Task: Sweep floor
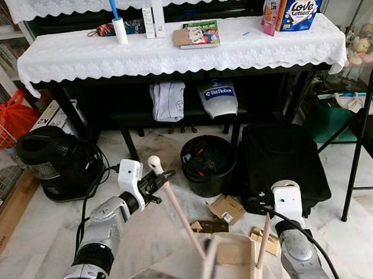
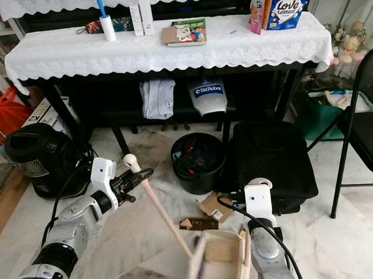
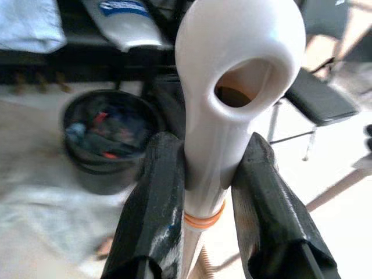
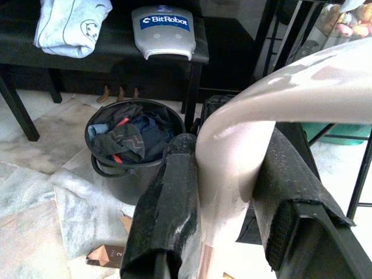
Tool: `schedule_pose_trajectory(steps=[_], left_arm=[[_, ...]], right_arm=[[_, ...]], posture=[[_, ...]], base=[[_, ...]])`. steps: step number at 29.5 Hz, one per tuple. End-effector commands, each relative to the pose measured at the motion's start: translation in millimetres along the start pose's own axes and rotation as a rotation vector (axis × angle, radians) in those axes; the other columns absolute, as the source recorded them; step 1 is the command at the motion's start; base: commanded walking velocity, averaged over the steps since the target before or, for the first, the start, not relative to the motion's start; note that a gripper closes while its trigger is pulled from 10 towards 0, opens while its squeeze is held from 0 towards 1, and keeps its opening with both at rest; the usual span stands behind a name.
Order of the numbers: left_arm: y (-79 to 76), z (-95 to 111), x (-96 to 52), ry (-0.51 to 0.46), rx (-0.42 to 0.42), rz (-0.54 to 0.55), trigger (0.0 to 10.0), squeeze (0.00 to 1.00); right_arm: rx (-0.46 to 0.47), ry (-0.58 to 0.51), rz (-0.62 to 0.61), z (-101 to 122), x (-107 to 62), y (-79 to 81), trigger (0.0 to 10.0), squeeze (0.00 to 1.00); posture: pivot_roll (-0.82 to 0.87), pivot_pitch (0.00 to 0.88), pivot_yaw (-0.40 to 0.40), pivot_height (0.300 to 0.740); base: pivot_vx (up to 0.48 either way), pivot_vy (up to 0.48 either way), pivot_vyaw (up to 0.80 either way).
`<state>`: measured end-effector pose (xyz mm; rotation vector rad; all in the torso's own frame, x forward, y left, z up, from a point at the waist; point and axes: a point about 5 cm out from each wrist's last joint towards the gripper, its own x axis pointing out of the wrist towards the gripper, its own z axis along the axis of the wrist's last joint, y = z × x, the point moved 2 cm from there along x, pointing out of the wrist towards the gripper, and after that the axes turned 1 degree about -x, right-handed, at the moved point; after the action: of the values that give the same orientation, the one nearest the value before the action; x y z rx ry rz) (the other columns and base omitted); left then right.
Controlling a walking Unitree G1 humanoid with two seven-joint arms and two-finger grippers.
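While the right gripper (image 4: 224, 192) clamps its two black fingers on the pale curved handle of the beige plastic dustpan (image 1: 233, 257), that pan sits nearest the robot, low at the bottom of the head views with its mouth facing left toward the brush. Just beside it the left gripper (image 3: 206, 192) is closed on the white, loop-ended top of the cream broom handle (image 1: 177, 209), fingers pressed to either side of the shaft right under the hanging hole. From that grip the broom's long axis slants down and toward the robot's right, so the brush end meets the pan's left edge; the head itself is blurred and I cannot make out its bristles.

Ahead of the pan, scraps of brown torn cardboard (image 1: 226, 208) lie on the marbled tile floor (image 1: 41, 228), between the pan and the round black bin stuffed with clothes (image 1: 208, 163). Judging by the pan's mouth, the sweep must go to the right, into the pan, and the left arm does the sweeping, since it holds the broom. Right of the bin stands a black soft case (image 1: 281, 159); furthest back is the lace-covered dark piano (image 1: 169, 53)
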<state>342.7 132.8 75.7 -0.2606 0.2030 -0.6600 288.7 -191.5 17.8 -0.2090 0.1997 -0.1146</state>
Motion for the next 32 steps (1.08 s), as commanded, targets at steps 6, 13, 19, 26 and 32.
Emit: schedule_pose_trajectory(steps=[6, 13, 19, 26, 32], left_arm=[[-6.3, 19.9, -0.4, -0.054, -0.02, -0.09, 10.0, 0.0], [27.8, 56.1, -6.7, -0.185, 0.134, 0.235, 10.0, 0.0], [44.7, 50.3, -16.6, -0.143, 0.185, 0.382, 10.0, 0.0], [50.3, 44.9, -20.7, -0.18, 0.246, 0.54, 10.0, 0.0], [43.1, 36.0, -14.7, -0.148, 0.292, 0.528, 10.0, 0.0]], right_arm=[[-0.008, 0.01, 0.016, -1.0, 2.5, 4.9, 10.0, 0.0], [0.008, -0.038, 0.013, 12.4, 10.6, 2.2, 10.0, 0.0], [0.051, -0.083, 0.031, 20.8, 12.1, 4.2, 10.0, 0.0], [0.173, -0.212, 0.022, 49.6, 15.6, 1.1, 10.0, 0.0], [0.192, -0.244, 0.048, 58.5, 16.9, 3.4, 10.0, 0.0]], posture=[[-0.08, 0.028, 0.052, 0.74], [-0.09, 0.01, 0.044, 0.74], [-0.1, 0.001, 0.04, 0.74], [-0.12, 0.0, 0.041, 0.74], [-0.12, 0.0, 0.04, 0.74]], base=[[0.0, 0.0, 0.0], [0.0, 0.0, 0.0], [0.0, 0.0, 0.0], [0.0, 0.0, 0.0], [0.0, 0.0, 0.0]])
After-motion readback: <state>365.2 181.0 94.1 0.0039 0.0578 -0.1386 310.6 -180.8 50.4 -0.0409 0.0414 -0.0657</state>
